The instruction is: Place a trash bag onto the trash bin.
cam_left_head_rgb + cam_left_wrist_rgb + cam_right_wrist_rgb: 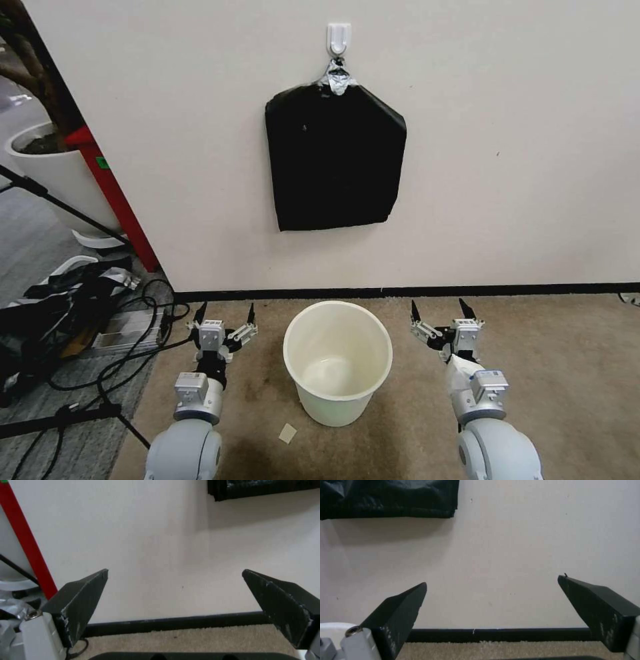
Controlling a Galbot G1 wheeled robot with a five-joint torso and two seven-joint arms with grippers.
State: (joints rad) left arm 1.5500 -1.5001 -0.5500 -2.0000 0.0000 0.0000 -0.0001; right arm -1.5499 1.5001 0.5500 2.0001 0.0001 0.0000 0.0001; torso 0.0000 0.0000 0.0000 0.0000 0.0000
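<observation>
Trash bin (333, 400): a round cream-white bucket, walls tapering to a narrower base. It stands upright and unlined on the carpet (567, 373), close to the wall, its mouth open upward and ready to take a liner.

Left gripper (227, 308): at the bin's 9 o'clock, low over the carpet, jaws released and spread wide, pointed at the wall.

Black five-sided pack (333, 160): at the bin's 12 o'clock, hung flat on the wall from a white hook (339, 37) by its silver-taped tip. In my judgement it is hung there so either arm can reach it directly above the bin.

Right gripper (437, 305): at the bin's 3 o'clock, jaws likewise released and empty. In my judgement, the two arms flank the bin to work its rim from both sides.
</observation>
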